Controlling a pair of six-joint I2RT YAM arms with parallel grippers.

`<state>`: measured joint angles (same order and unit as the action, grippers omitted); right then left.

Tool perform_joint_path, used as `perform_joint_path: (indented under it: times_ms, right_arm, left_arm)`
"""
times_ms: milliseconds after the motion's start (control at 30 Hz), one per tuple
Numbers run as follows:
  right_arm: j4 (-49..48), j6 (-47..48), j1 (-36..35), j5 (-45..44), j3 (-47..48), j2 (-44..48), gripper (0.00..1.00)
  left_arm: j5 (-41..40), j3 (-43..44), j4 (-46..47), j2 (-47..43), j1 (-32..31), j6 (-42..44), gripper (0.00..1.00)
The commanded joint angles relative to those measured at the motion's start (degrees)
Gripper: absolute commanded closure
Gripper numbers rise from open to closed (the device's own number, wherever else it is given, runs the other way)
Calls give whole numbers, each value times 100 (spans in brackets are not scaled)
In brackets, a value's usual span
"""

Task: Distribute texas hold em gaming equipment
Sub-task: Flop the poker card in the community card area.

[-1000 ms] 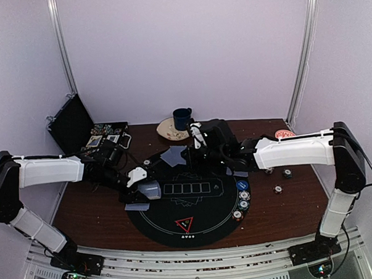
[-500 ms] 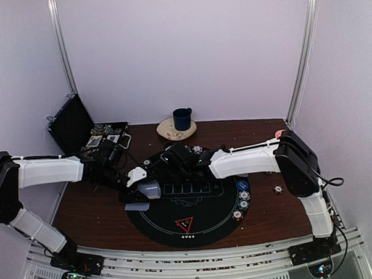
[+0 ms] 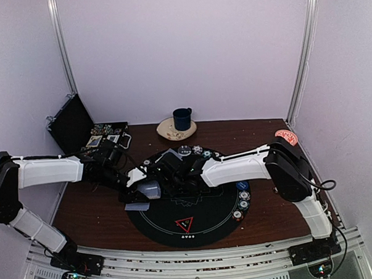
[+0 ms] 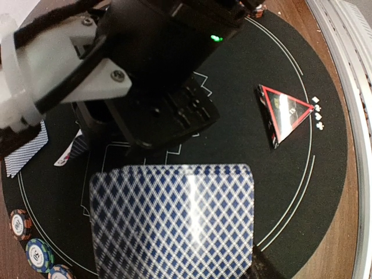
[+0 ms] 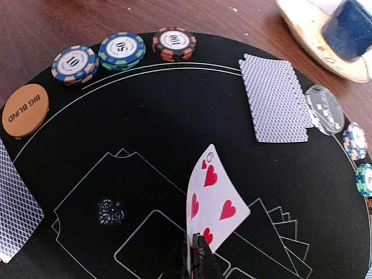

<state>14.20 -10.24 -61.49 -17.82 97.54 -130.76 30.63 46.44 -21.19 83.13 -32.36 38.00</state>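
Note:
My left gripper (image 3: 145, 189) is shut on a deck of blue-diamond-backed playing cards (image 4: 171, 224), held over the left part of the round black mat (image 3: 202, 228). Its fingers are hidden under the deck. My right gripper (image 5: 195, 258) is shut on one card, a six of hearts (image 5: 216, 195), standing on edge just above the mat, close beside the deck. Face-down cards (image 5: 274, 106) lie at the mat's far edge. Striped chips (image 5: 122, 49) and an orange Big Blind disc (image 5: 24, 109) line the rim. The red-edged triangle marker (image 4: 282, 110) lies near the front.
A dark blue mug (image 3: 182, 118) on a saucer stands behind the mat. An open black case (image 3: 80, 128) sits at the back left. More chips (image 3: 243, 196) run along the mat's right rim, and a red-patterned bowl (image 3: 284, 134) shows behind the right arm.
The right arm has swung left and nearer across the mat, from the back edge to right beside the deck. The left arm and its deck have stayed still.

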Motion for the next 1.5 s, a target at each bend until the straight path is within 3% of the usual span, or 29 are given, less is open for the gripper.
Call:
perform_joint_path:
  times_ms: [0,267,400,700,833,967,1467]
  right_arm:
    - [-103,34,-12,491,184,-245,95]
    - [-95,100,-13,824,134,-186,70]
    - [-138,95,-15,842,13,-42,64]
    - [-151,-41,-19,285,-159,7,63]
    - [-483,86,-20,373,-333,82,76]
    - [-848,224,-22,606,-403,100,79]
    - [-1101,385,-31,939,488,-547,83]
  left_arm:
    - [51,52,106,-135,-23,-47,94]
    - [54,52,105,-131,-16,-39,94]
    - [51,58,106,-129,-16,-43,94]
    - [66,59,93,-139,-19,-49,94]
    - [75,59,95,-139,-18,-47,94]
    - [100,59,87,-172,-16,-51,94]
    - [133,76,66,-219,29,-45,94]
